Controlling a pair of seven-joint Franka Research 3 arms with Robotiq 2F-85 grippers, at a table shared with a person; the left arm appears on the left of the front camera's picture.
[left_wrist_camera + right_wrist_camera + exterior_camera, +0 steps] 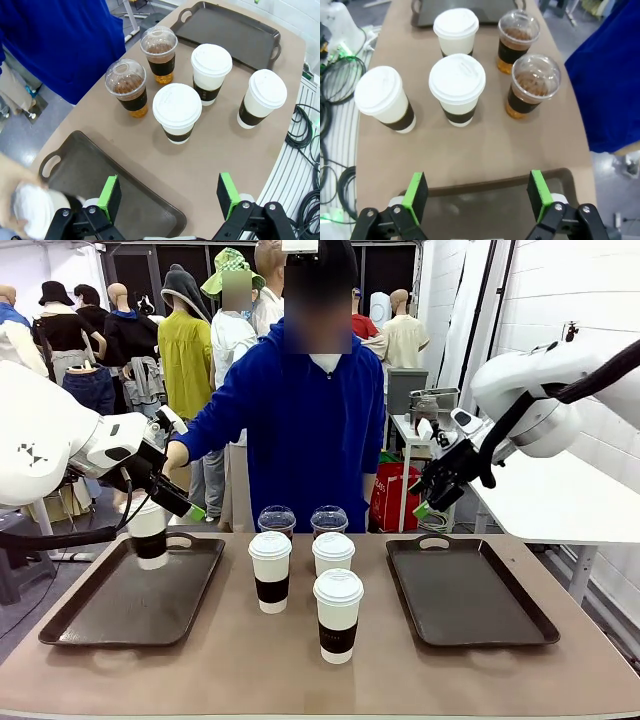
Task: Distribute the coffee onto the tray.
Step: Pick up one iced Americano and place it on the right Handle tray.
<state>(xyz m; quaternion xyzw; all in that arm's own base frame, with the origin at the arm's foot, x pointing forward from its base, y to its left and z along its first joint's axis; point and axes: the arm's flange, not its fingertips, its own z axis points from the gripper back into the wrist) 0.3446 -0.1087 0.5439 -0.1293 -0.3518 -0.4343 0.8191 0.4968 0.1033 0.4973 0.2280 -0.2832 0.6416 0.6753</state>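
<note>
The closest paper cup [338,615] stands on the bare table [230,670], in the middle between two dark trays. Just behind it stand a second paper cup [270,571] and a third paper cup [333,553]. Behind those, near the person in the blue top [300,430], stand the left iced coffee [277,521] and the right iced coffee [329,520], side by side.

A fourth paper cup [150,536] is at the far side of the left tray [70,625]. It looks smeared, so I cannot tell if it is standing on the tray or is just above it.

The left gripper [169,187] is right beside this cup. Its fingers are wide apart and nothing is between them. The cup is off to one side of them. A blurry hand [10,185] seems to be at the cup.

The right gripper [476,187] hangs in the air over the edge of the right tray [470,600]. Its fingers are wide apart too, and it holds nothing.
</note>
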